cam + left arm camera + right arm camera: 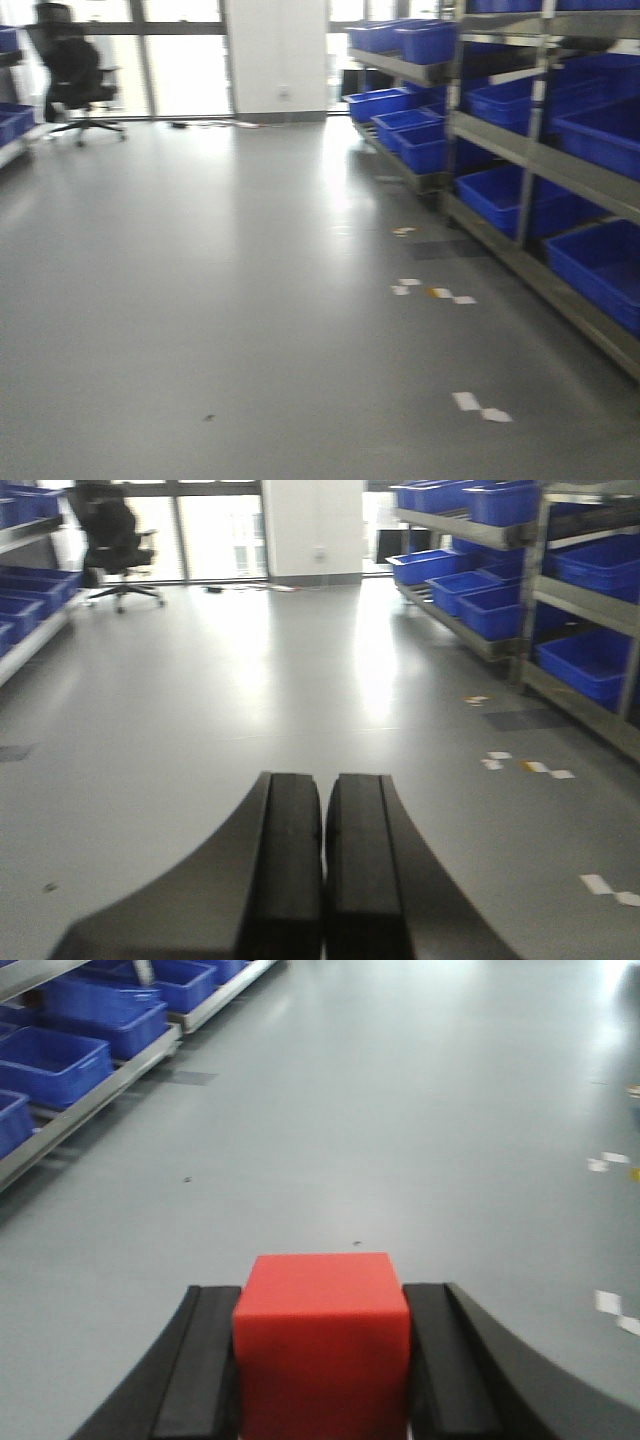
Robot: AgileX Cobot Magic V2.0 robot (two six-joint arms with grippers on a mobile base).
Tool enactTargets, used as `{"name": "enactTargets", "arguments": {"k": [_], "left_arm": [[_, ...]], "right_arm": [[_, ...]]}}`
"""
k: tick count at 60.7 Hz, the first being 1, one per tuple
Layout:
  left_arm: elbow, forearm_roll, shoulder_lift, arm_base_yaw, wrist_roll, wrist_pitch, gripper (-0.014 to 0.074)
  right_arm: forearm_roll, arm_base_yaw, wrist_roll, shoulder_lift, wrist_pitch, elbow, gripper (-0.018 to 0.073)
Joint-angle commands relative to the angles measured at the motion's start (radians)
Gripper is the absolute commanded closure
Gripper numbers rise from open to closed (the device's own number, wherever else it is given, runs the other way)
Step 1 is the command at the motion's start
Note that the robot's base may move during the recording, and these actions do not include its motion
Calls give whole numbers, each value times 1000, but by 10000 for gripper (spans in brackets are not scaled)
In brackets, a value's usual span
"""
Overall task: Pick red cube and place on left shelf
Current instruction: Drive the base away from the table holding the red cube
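Now the right gripper (322,1308) squeezes the red cube (322,1345) between its fingers, and the left gripper (323,815) is closed on nothing (carrying step). Next, reach the left shelf (95,1095) and let go.

Wide open grey floor (230,300) down the middle, passable as far as the windows (185,60) and white pillar (275,55). Bounded on the left by the left shelf (100,1100), lower tiers filled with blue crates (55,1065). Bounded on the right by a second steel rack (560,170), likewise stocked with crates, with open gaps between crate rims and the rail above. Black office chair (78,70) at the far left by the windows, well apart from the centre lane. Flat tape scraps (480,408) near the right rack, flush with the floor.
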Motion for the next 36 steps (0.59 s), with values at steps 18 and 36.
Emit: {"name": "enactTargets", "arguments": {"k": [18, 36], "left_arm": [[23, -5, -16, 0, -1, -88, 495], [23, -5, -16, 0, -1, -88, 495]], "right_arm": [[-10, -4, -9, 15, -93, -24, 333], [-10, -4, -9, 15, -93, -24, 333]]}}
